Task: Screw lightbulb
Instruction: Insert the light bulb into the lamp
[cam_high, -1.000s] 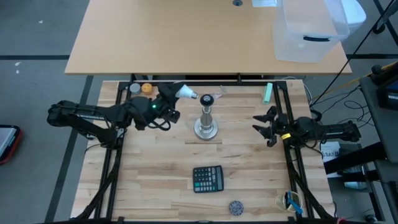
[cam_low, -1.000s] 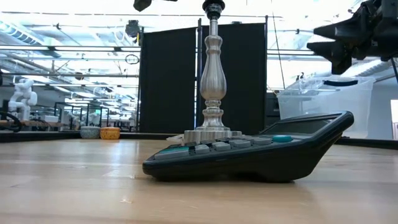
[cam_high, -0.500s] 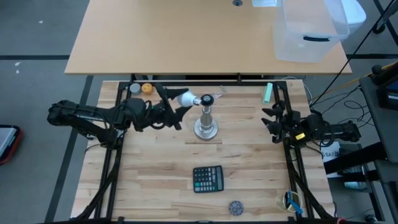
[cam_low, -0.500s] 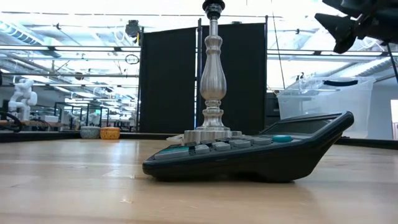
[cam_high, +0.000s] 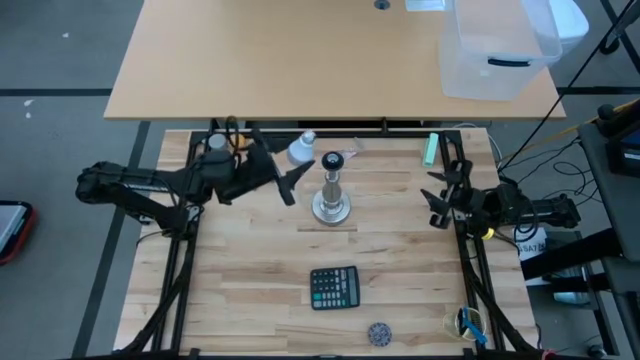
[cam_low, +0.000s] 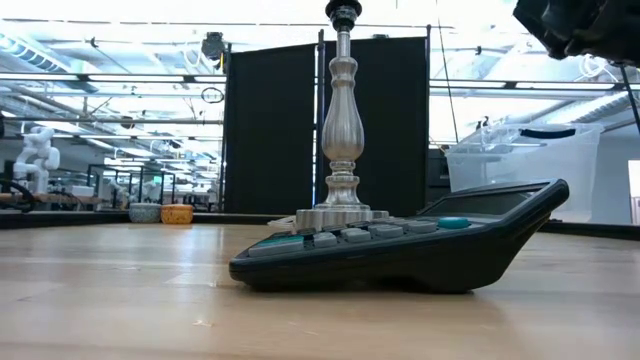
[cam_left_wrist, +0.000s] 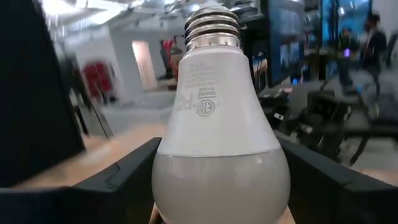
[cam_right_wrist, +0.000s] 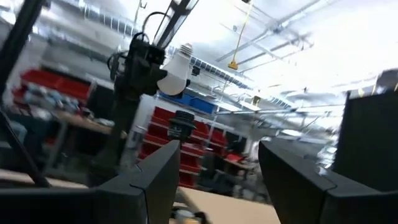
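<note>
Bright even overhead light, blurred wrist views, glaring ceiling lamps

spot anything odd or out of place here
Nothing looks spilled or damaged. The left end effector holds the lightbulb with its screw base away from the stand, so it is not yet lined up.

The left pincer (cam_high: 291, 172) has swung the lightbulb (cam_high: 301, 150) away from the stand's socket (cam_high: 331, 161) toward the surface's far edge, its screw base now pointing that way. The right pincer (cam_high: 437, 190) has drawn back toward the surface's right edge.
</note>
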